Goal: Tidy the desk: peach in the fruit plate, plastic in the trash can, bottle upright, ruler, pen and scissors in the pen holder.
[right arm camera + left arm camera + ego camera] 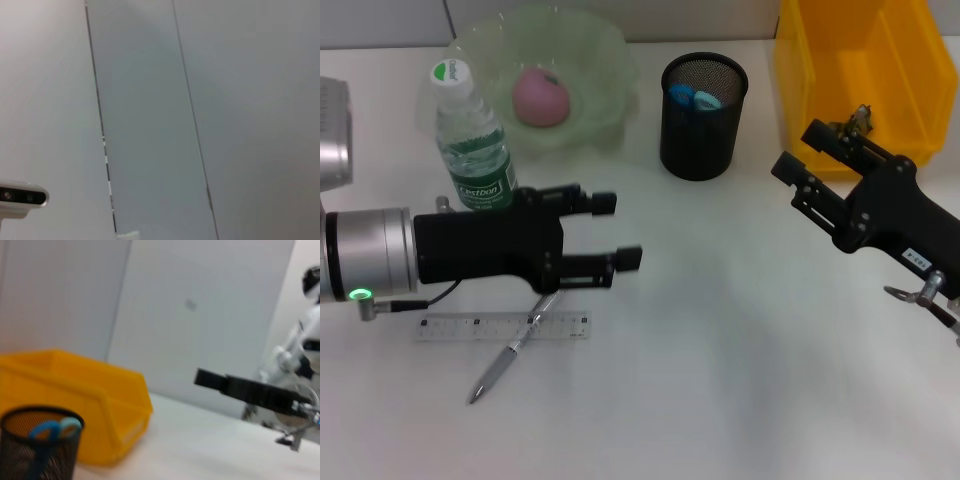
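The left gripper (610,230), fingers spread and empty, hovers above the pen (513,347) lying across the ruler (502,327) (bottle (472,140) upright just behind), while the right gripper (800,160) hangs open beside the yellow bin (920,80).

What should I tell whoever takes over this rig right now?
Left gripper: open, empty, hovering above the pen and ruler.
Right gripper: open, empty, raised near the yellow bin.
Done: peach in the fruit plate; bottle upright; scissors in the pen holder.
Left: the pen, lying across the ruler, and the ruler go into the holder. No loose plastic visible on the desk.
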Controlling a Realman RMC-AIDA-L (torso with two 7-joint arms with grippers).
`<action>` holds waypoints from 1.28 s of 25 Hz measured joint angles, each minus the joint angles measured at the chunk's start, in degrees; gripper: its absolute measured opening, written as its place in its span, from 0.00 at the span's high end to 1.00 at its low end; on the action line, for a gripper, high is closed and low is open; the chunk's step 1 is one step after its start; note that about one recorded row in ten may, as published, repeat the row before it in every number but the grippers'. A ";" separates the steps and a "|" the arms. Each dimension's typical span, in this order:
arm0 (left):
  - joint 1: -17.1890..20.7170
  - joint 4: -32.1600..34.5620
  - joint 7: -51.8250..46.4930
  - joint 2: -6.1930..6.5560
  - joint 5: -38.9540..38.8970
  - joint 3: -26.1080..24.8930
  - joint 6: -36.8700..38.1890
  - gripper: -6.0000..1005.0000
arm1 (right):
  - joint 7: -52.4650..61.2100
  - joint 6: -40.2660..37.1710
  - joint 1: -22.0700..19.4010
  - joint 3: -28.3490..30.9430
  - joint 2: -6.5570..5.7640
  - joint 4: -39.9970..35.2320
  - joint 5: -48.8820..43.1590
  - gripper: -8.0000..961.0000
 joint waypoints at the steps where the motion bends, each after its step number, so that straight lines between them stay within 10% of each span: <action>1: 0.02 2.64 -3.26 -0.04 2.63 0.61 0.33 0.22 | 0.00 0.00 -0.41 0.29 0.00 0.68 0.07 0.43; 22: -3.41 31.53 -37.75 -0.45 30.18 13.99 6.69 0.22 | -0.08 0.06 -0.22 0.17 0.24 4.50 0.28 0.43; 32: -6.46 33.22 -43.12 -0.86 33.65 24.20 1.96 0.22 | 0.00 0.45 0.26 0.50 0.22 4.54 0.28 0.43</action>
